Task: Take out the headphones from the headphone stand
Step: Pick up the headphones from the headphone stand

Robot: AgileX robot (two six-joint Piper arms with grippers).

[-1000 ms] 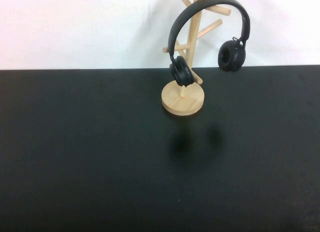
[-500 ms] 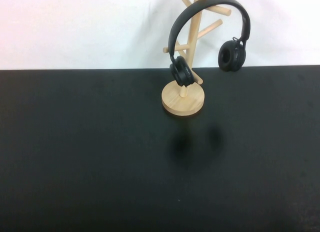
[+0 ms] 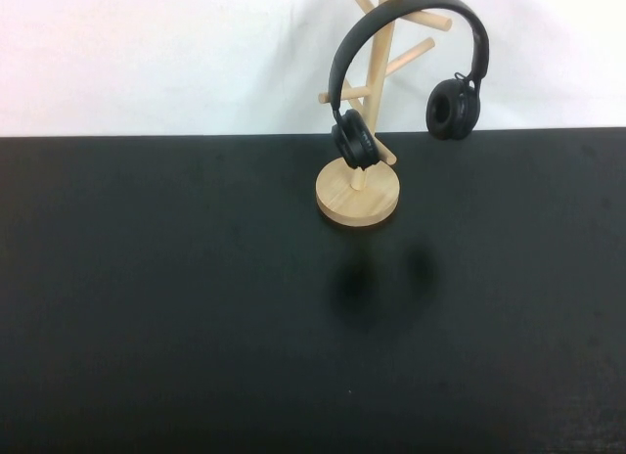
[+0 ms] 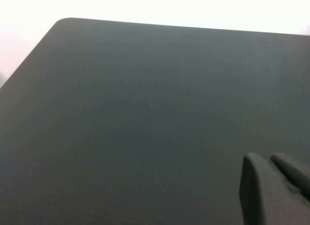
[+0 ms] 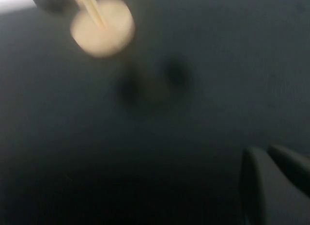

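headphone stand [image 3: 377,102] top cropped, tools mostly out of frame

neither arm visible in high view. left gripper [image 4: 281,186] shows only in its own wrist view: two dark fingers side by side at frame edge, pressed close together, nothing between them, hovering above table, not touching it. right gripper [image 5: 278,184] shows only in its own wrist view: two dark fingers close together, closed, empty, held above table surface, clear of it. wrists and arm links of both out of sight.
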